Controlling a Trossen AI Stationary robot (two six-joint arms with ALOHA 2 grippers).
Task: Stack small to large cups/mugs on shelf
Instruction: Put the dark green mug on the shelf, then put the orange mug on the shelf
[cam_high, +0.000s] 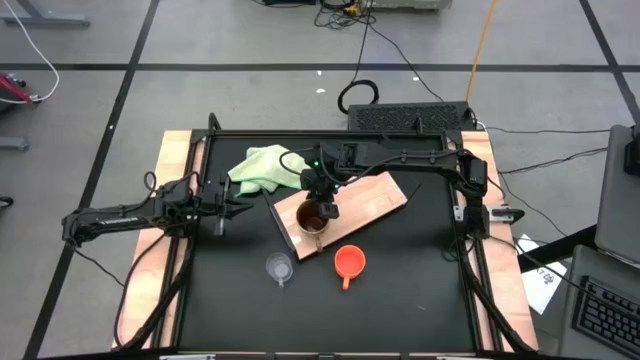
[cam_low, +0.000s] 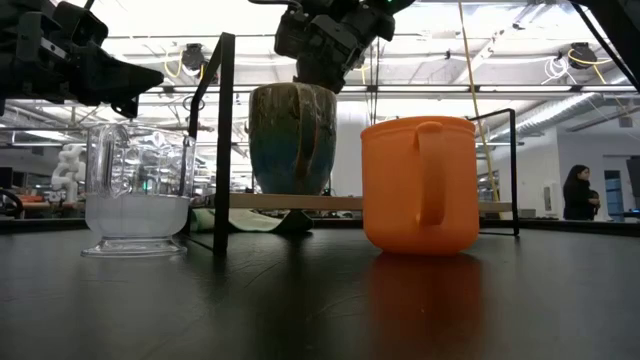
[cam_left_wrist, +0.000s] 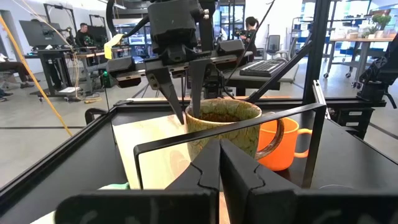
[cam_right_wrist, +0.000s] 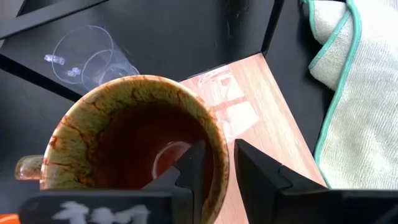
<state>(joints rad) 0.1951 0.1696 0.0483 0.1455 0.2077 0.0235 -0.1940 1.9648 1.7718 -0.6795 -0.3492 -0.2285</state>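
Observation:
The tan-brown mug (cam_high: 312, 219) stands upright at the near-left end of the light-wood shelf board (cam_high: 375, 200). My right gripper (cam_high: 322, 198) is above it, open around its rim. The orange cup (cam_high: 348, 262) stands upright on the black table, near of the board. The clear glass cup (cam_high: 279, 268) stands to the orange cup's left. My left gripper (cam_high: 235, 205) is shut and empty, above the table left of the board. It points toward the mug (cam_left_wrist: 224, 127). My right gripper straddles the mug's rim (cam_right_wrist: 219, 140), on the side away from the handle (cam_right_wrist: 28, 167). One finger (cam_right_wrist: 189, 165) is inside the mug and one (cam_right_wrist: 258, 171) outside. The fingers come from above, pointing down. The mug (cam_low: 292, 138) is upright, its base at the board's top (cam_low: 330, 201); I cannot tell if it rests there.
A pale green cloth (cam_high: 262, 168) lies at the far left, beside the board's far-left end. A black metal frame (cam_high: 330, 135) runs around the table, with an upright post (cam_low: 222, 140) near the glass cup (cam_low: 135, 190). People show in the room beyond the table.

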